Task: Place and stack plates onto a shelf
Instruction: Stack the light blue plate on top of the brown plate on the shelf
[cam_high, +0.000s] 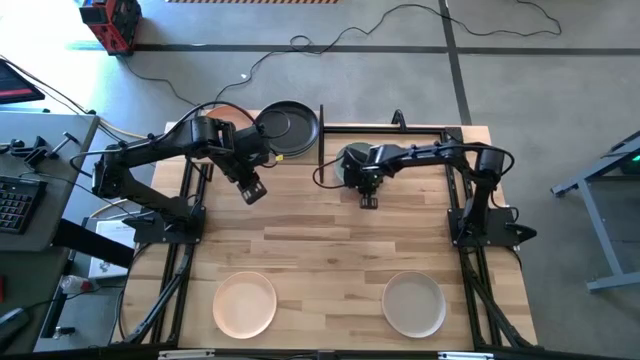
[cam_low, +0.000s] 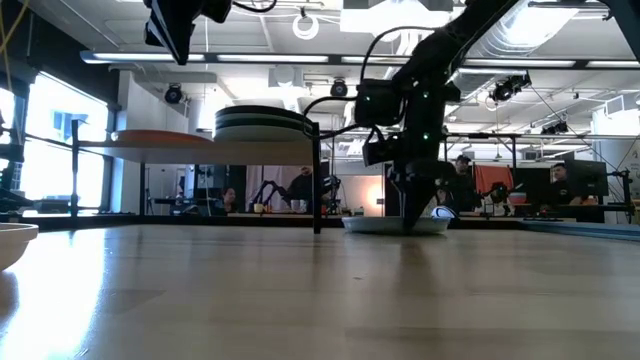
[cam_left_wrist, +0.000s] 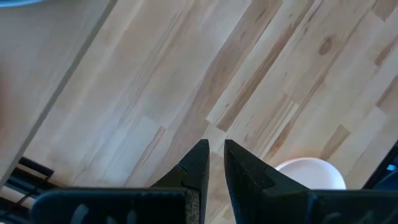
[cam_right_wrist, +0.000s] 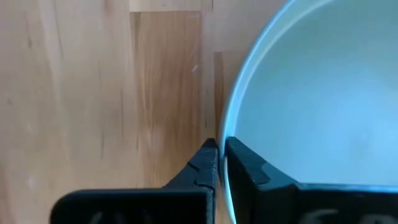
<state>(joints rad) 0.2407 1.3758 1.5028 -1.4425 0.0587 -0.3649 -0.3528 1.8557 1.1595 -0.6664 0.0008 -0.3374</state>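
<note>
My right gripper (cam_low: 410, 218) points down at the far middle of the table, shut on a pale blue-grey plate (cam_right_wrist: 323, 93) that lies flat on the tabletop (cam_low: 395, 224); in the high view the arm covers most of this plate (cam_high: 347, 160). My left gripper (cam_left_wrist: 216, 155) hangs high above the table (cam_high: 252, 190) near the shelf (cam_low: 215, 150), shut and holding nothing. On the shelf sit a stack of plates (cam_low: 265, 120) topped by a black plate (cam_high: 287, 125), and beside it a peach plate (cam_low: 150, 135). My right gripper pinches the pale blue-grey plate's rim (cam_right_wrist: 227, 127), one finger inside the plate and one outside over the wood. The fingers come from above, pointing down. The plate rests flat on the table.
A peach-beige plate (cam_high: 245, 303) and a white plate (cam_high: 414, 303) lie near the table's near edge. The shelf's black frame post (cam_low: 318, 180) stands just left of the held plate. Bare wood lies between the arms. People sit in the room behind.
</note>
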